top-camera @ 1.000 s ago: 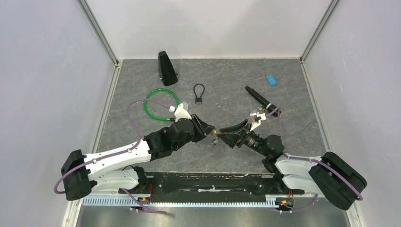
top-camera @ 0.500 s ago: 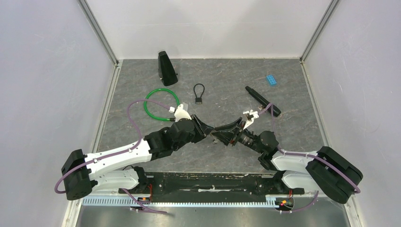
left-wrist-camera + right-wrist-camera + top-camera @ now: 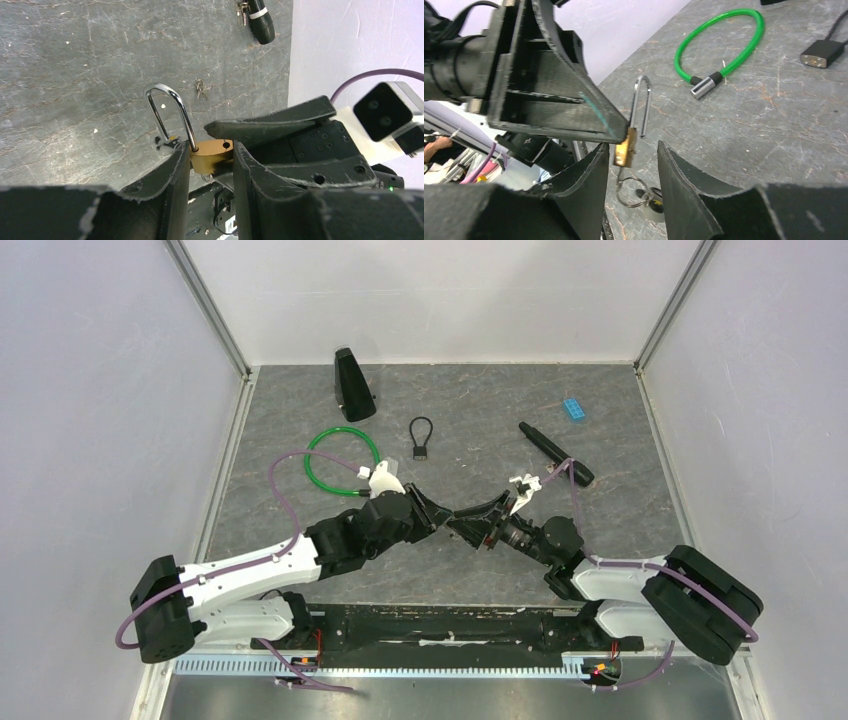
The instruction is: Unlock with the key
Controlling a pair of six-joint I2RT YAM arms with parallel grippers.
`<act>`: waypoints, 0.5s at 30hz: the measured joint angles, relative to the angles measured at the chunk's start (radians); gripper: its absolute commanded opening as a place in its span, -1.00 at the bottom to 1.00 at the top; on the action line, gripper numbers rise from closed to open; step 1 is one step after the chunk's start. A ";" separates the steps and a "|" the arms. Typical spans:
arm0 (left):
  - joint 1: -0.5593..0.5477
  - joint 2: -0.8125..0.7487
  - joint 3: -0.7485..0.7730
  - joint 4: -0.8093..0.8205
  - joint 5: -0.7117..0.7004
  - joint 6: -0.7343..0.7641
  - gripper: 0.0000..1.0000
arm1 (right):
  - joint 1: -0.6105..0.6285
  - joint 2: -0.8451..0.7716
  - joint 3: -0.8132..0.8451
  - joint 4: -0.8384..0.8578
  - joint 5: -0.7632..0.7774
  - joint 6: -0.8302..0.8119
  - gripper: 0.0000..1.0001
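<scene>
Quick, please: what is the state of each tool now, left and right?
Left tool: closed, holding the brass padlock.
Right tool: open, astride the padlock, not gripping it.

I count three locks: one brass padlock [image 3: 625, 147], one green cable lock [image 3: 343, 462] and one small black loop lock [image 3: 421, 438]. Of keys I can make out three lots: one key ring [image 3: 631, 192] under the padlock and two key bunches [image 3: 200, 90] on the table [image 3: 480, 400] (how many keys on each I cannot tell). One black wedge [image 3: 352, 385], one blue brick [image 3: 573, 408], one black handle [image 3: 552, 453]. Claws: two, my left claw [image 3: 210, 148] and my right claw [image 3: 631, 146].
</scene>
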 measured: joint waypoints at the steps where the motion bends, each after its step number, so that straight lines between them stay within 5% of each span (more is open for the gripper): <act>1: 0.000 0.000 0.000 0.002 0.002 0.000 -0.95 | 0.001 0.002 0.000 -0.010 0.009 -0.003 -0.18; 6: -0.002 -0.001 0.000 0.006 0.003 0.000 -0.95 | 0.002 0.013 0.000 -0.011 0.017 -0.002 -0.26; 11: -0.001 0.003 0.000 0.008 0.002 0.000 -0.92 | 0.004 0.024 0.001 0.010 0.008 0.011 -0.78; 13: 0.000 0.004 0.000 0.008 0.002 0.000 -0.70 | 0.004 0.026 0.001 0.014 0.006 0.016 -0.99; 15: 0.000 0.004 0.000 0.008 -0.002 0.000 -0.37 | 0.002 0.027 0.001 0.015 0.008 0.016 -1.00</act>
